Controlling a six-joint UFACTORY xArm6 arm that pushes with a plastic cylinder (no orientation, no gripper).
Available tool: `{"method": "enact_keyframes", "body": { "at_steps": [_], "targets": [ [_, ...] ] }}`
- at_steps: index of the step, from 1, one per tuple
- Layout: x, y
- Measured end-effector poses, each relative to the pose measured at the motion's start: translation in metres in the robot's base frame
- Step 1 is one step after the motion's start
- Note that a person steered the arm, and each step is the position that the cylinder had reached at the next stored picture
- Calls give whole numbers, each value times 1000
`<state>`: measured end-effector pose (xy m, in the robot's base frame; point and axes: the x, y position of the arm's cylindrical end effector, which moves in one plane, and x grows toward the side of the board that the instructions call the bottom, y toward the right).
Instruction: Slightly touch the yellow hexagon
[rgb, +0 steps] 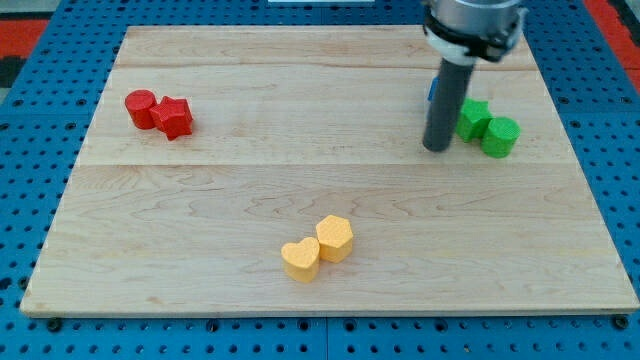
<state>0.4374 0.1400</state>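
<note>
You have no fingers to report, only my tip (437, 149) near the tabletop's (200, 200) right edge beside the green blocks (487, 127), well apart from the untouched yellow hexagon (335, 238) near the bottom edge

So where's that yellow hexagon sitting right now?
The yellow hexagon lies low on the wooden board, near the view's bottom centre, touching the yellow heart at its lower left, far from my tip.

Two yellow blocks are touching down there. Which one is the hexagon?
The yellow hexagon is the upper-right one of the pair, with flat sides; the yellow heart sits lower-left. My tip is far off, beside the green blocks.
</note>
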Motion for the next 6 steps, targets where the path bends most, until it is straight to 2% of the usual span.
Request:
{"method": "enact_keyframes", "body": {
  "at_steps": [2, 3, 4, 6],
  "targets": [
    [130, 28],
    [157, -10],
    [153, -84],
    [99, -99]
  ]
}}
